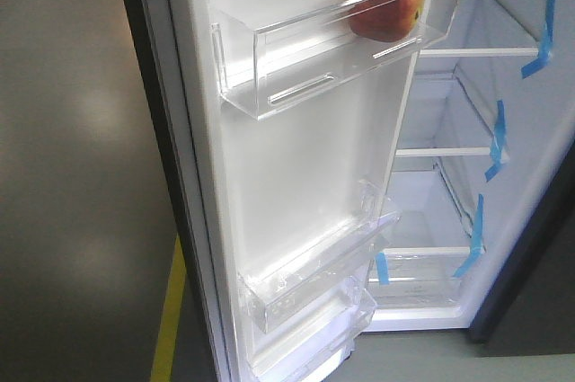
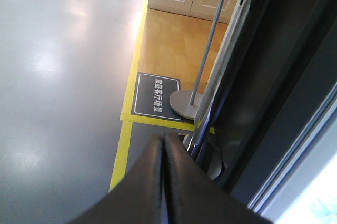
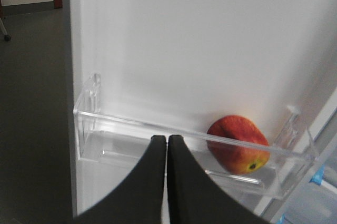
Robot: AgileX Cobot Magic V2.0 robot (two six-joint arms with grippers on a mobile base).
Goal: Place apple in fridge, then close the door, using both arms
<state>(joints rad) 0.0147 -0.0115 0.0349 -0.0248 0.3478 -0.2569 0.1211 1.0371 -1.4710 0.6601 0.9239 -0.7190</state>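
The red and yellow apple (image 1: 388, 6) lies in the top clear bin (image 1: 296, 49) of the open door (image 1: 296, 184); the right wrist view shows the apple (image 3: 238, 144) at that bin's right end. Beyond the door, the fridge (image 1: 467, 130) stands open, with white shelves and blue tape strips. My right gripper (image 3: 167, 140) is shut and empty, just in front of the bin and left of the apple. My left gripper (image 2: 164, 138) is shut on nothing, beside the door's dark outer edge (image 2: 274, 76) and above the floor.
Lower door bins (image 1: 314, 265) are empty. Grey floor with a yellow line (image 1: 169, 310) lies left of the door. In the left wrist view a round-based pole stand (image 2: 185, 105) and a dark floor sign (image 2: 157, 95) sit near the door's edge.
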